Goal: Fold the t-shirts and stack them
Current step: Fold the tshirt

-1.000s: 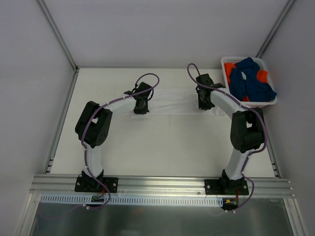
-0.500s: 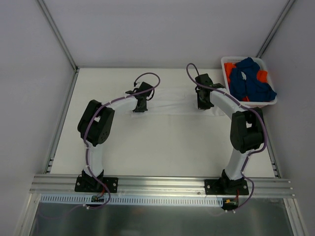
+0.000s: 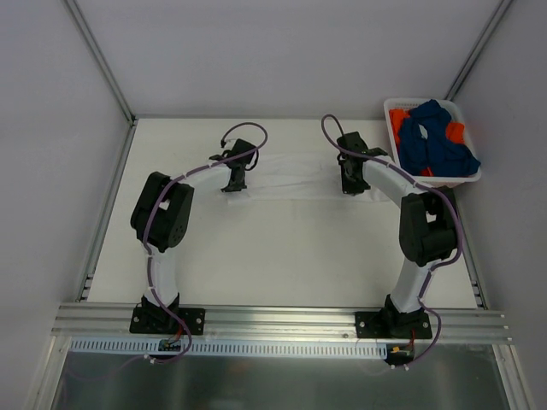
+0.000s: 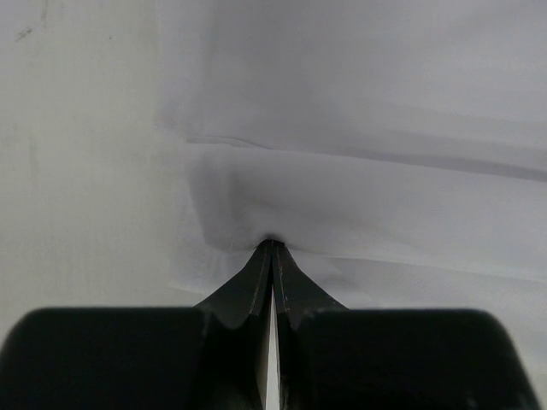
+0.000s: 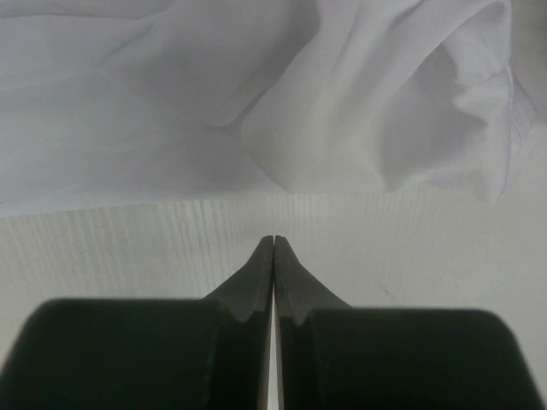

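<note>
The left arm [image 3: 158,256] and right arm [image 3: 410,282] share white tubular links, black joint housings and black base plates [image 3: 167,319]. Purple cables [image 3: 201,173] run along them.

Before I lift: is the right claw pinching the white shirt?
No, the right claw is shut over the table, and the white shirt lies just beyond its tips.

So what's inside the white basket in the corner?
The basket holds crumpled dark blue t-shirts with bright orange cloth poking out. Anything beneath that pile is covered, so I cannot count them.
</note>
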Tool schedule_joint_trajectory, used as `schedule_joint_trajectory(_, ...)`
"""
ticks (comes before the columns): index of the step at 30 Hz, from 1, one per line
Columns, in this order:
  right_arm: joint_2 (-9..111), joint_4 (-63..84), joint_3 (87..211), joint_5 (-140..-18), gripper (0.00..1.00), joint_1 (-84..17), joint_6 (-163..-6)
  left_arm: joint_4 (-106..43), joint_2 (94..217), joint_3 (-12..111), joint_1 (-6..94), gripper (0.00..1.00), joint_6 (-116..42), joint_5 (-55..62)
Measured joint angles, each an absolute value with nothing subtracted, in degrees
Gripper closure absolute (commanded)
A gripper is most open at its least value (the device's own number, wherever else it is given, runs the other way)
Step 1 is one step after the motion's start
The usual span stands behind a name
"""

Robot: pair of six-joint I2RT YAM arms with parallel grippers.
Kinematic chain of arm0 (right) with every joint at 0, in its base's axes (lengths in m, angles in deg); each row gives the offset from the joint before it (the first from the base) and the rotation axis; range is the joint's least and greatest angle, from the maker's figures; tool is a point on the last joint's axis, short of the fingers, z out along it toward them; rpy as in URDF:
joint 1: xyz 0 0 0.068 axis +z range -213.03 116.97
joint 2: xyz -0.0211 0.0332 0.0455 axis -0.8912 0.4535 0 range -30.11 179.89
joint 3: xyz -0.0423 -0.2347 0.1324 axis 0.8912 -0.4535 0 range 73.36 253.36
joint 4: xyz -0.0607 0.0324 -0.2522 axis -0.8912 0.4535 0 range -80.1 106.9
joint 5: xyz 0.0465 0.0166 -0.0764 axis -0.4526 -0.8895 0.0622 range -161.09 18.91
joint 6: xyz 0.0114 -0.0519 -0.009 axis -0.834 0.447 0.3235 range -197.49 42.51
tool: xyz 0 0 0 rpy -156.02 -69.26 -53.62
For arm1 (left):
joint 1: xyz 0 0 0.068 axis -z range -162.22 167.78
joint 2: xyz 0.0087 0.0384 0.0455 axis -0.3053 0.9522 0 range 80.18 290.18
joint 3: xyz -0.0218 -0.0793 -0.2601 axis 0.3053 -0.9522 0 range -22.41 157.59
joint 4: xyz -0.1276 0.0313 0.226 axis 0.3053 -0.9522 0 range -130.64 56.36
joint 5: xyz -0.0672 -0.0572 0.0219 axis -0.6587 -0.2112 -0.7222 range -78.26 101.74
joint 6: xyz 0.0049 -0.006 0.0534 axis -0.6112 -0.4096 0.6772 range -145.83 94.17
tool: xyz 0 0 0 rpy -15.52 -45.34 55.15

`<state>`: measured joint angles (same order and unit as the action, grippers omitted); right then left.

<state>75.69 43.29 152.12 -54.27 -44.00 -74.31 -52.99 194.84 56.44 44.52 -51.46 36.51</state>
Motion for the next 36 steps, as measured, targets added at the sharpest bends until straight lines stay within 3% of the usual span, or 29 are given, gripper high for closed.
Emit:
schedule_joint_trajectory(26,76.26,41.89,149.56,-54.92,1.0,-43.3,-74.74,-52.99,201.74,72.96,39.82,1.0,-47.85,37.85)
schedule_joint_trajectory(36,76.57,41.34,149.48,-54.25,1.0,-43.11,-75.33,-52.97,202.53,73.55,36.43,1.0,-47.46,38.72)
